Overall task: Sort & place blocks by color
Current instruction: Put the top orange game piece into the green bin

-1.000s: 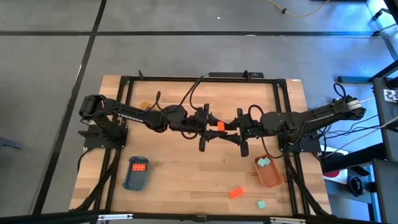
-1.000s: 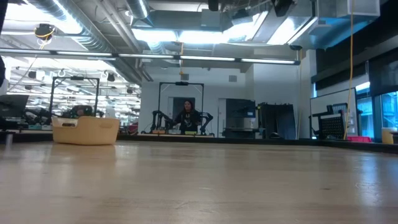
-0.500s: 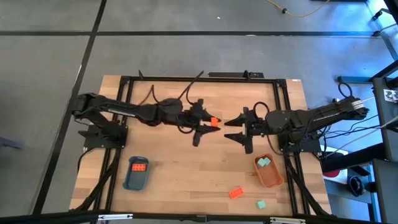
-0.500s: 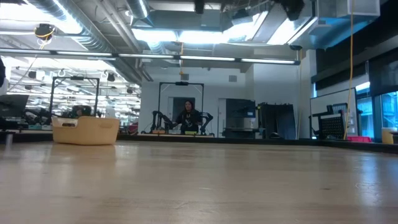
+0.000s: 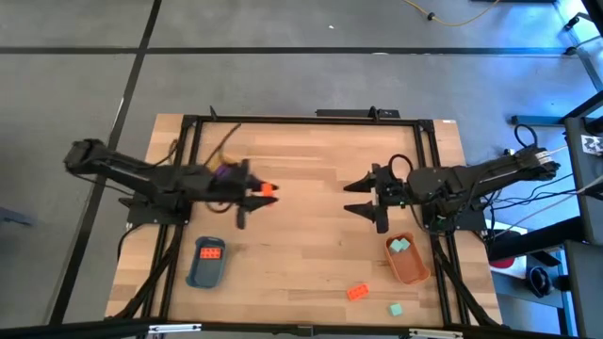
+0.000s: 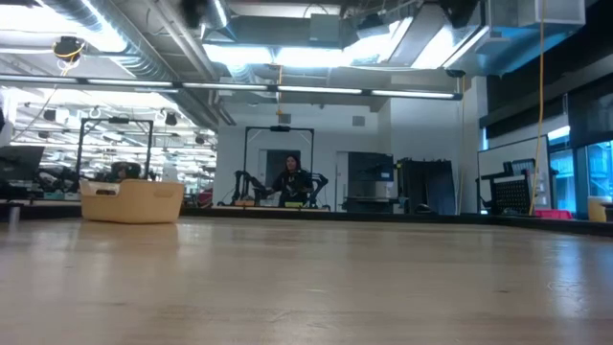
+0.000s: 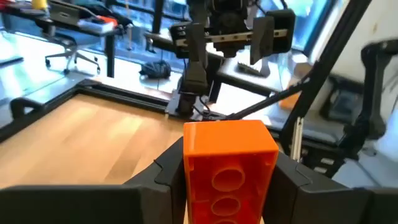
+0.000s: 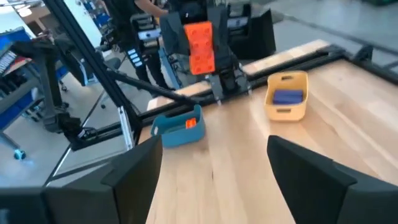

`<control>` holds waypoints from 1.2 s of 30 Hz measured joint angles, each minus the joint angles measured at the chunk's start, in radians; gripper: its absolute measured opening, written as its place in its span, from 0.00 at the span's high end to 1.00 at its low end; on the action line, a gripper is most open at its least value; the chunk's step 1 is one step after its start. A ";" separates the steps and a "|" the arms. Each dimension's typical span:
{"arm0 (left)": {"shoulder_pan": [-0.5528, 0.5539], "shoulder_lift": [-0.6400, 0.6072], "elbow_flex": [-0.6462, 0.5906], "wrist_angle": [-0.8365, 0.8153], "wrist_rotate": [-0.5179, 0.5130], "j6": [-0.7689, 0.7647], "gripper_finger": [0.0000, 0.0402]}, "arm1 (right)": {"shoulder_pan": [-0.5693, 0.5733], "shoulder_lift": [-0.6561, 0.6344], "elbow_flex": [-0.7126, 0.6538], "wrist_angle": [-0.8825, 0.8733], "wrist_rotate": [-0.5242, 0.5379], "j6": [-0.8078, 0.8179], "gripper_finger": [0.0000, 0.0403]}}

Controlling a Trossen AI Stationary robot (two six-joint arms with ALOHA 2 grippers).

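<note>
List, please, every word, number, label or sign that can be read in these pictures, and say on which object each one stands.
No text can be read in any view.
The orange brick held by the left tool bears no text.
The blue tray, the orange tray and the yellow tray show no labels.

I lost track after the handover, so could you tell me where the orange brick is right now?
In the high view the orange brick is clamped in the left gripper, above the table's left half, up and right of the blue tray.
</note>
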 joint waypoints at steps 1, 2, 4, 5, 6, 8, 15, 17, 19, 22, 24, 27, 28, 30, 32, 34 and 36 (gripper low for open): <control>-0.022 -0.044 -0.040 0.014 -0.034 -0.005 0.68 | 0.000 0.010 0.000 0.019 0.000 -0.009 0.27; -0.042 -0.086 -0.071 0.016 -0.060 -0.007 0.68 | 0.000 0.021 0.000 0.040 0.000 -0.025 0.27; -0.073 -0.163 -0.115 0.027 -0.089 -0.008 0.68 | -0.001 0.046 0.000 0.106 0.000 -0.061 0.27; -0.085 -0.197 -0.131 0.026 -0.099 -0.008 0.68 | -0.001 0.053 0.000 0.129 0.000 -0.076 0.27; -0.093 -0.223 -0.139 0.029 -0.100 -0.008 0.68 | -0.001 0.062 0.000 0.154 0.001 -0.092 0.27; -0.103 -0.266 -0.154 0.026 -0.100 -0.003 0.68 | -0.001 0.068 0.000 0.186 0.001 -0.109 0.27; -0.103 -0.321 -0.158 0.006 -0.102 0.023 0.68 | -0.004 0.069 0.000 0.185 0.019 -0.124 0.27; -0.103 -0.322 -0.158 0.006 -0.102 0.026 0.68 | -0.004 0.069 0.000 0.185 0.019 -0.124 0.27; -0.103 -0.321 -0.158 0.003 -0.099 0.026 0.68 | -0.004 0.069 0.000 0.185 0.019 -0.124 0.27; -0.103 -0.322 -0.158 -0.006 -0.060 0.020 0.68 | -0.004 0.069 0.000 0.185 0.019 -0.124 0.27; -0.103 -0.322 -0.151 -0.043 -0.017 0.006 0.68 | -0.004 0.069 0.000 0.185 0.019 -0.124 0.27; -0.112 -0.320 -0.089 -0.217 0.072 -0.097 0.68 | -0.004 0.069 0.000 0.184 0.019 -0.122 0.27; -0.125 -0.313 -0.055 -0.310 0.106 -0.139 0.68 | -0.004 0.069 0.000 0.184 0.019 -0.122 0.27; -0.171 -0.272 0.025 -0.538 0.169 -0.227 0.68 | -0.004 0.069 0.000 0.184 0.019 -0.122 0.27; -0.240 -0.203 0.103 -0.750 0.202 -0.299 0.68 | -0.004 0.069 0.000 0.184 0.019 -0.122 0.27; -0.325 -0.129 0.160 -0.903 0.223 -0.378 0.68 | -0.004 0.069 0.000 0.184 0.019 -0.122 0.27; -0.426 -0.060 0.198 -0.970 0.236 -0.457 0.68 | -0.004 0.069 0.000 0.183 0.019 -0.122 0.27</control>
